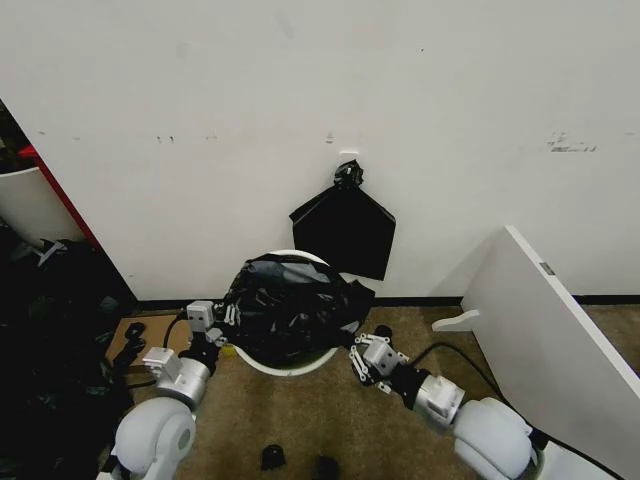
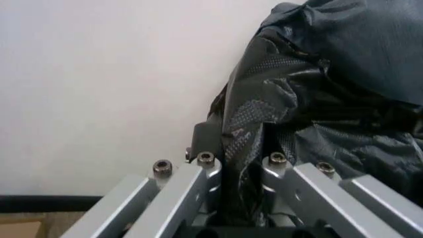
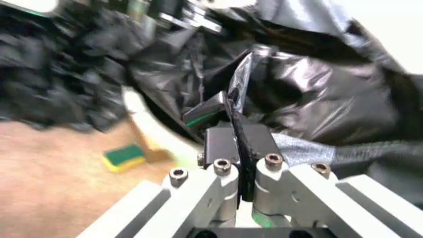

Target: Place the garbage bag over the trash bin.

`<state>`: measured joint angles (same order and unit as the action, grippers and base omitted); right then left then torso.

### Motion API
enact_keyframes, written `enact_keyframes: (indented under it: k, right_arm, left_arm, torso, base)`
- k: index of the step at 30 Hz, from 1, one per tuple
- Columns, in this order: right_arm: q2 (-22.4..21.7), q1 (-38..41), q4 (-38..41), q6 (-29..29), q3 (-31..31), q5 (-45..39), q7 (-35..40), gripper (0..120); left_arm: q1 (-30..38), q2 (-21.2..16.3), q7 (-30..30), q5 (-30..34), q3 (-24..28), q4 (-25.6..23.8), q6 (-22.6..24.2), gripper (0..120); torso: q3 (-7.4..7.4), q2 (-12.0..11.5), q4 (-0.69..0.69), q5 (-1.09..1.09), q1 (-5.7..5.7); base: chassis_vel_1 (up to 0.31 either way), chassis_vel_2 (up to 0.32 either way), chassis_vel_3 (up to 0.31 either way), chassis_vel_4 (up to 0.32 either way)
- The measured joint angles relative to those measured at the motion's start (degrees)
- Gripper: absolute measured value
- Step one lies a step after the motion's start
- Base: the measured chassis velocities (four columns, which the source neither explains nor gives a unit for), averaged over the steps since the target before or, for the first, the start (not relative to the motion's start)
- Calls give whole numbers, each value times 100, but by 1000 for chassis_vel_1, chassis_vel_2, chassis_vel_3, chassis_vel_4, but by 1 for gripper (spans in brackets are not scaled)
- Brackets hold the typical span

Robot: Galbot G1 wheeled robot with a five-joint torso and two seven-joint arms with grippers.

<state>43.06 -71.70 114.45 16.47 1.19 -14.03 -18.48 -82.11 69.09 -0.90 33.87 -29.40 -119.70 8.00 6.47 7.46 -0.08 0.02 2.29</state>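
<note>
**A:** Where is the garbage bag?

**B:** The garbage bag (image 1: 290,308), black and crinkly, lies heaped over the trash bin (image 1: 285,364), which stands on the floor against the white wall. The bag covers most of the bin; a curved strip of white rim shows at the front and a sliver at the back. The bin's inside and base are hidden.

**A:** And the grippers?

**B:** The left gripper (image 1: 228,318) is at the bag's left edge. Its wrist view shows both fingers (image 2: 206,184) clamped on a fold of plastic. The right gripper (image 1: 358,355) is at the bag's right edge, pinching a thin edge of film between closed fingers (image 3: 272,171); that view is blurred.

**A:** Anything else nearby?

**B:** A flat black bundle (image 1: 345,230) hangs on the wall behind the bin. A white slanted panel (image 1: 555,320) stands right, cut off by the frame. A green and yellow block (image 3: 124,156) lies on the floor, blurred but recognisable as a scrub sponge.
</note>
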Motion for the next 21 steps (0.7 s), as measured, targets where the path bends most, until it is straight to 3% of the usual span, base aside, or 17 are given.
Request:
enact_keyframes:
  k: [5,6,12,21]
  right_arm:
    - [151,206,-789,885,43,-619,-1255,0]
    - [151,206,-789,885,43,-619,-1255,0]
    - [469,681,-1941,1657,286,-672,-2974,0]
    - [724,997,-2478,2026,383,82,-3006,0]
  left_arm:
    - [44,-22,-26,411,-45,-158,267,4]
    - [44,-22,-26,411,-45,-158,267,4]
    - [61,-135,-314,961,-65,-472,717,4]
    - [43,-208,-660,1373,-67,-774,1185,4]
  torso:
    - [0,0,0,0,0]
    - [0,0,0,0,0]
    - [0,0,1,1,0]
    - [0,0,1,0,0]
  base:
    - [0,0,0,0]
    - [0,0,0,0]
    - [0,0,0,0]
    - [0,0,0,0]
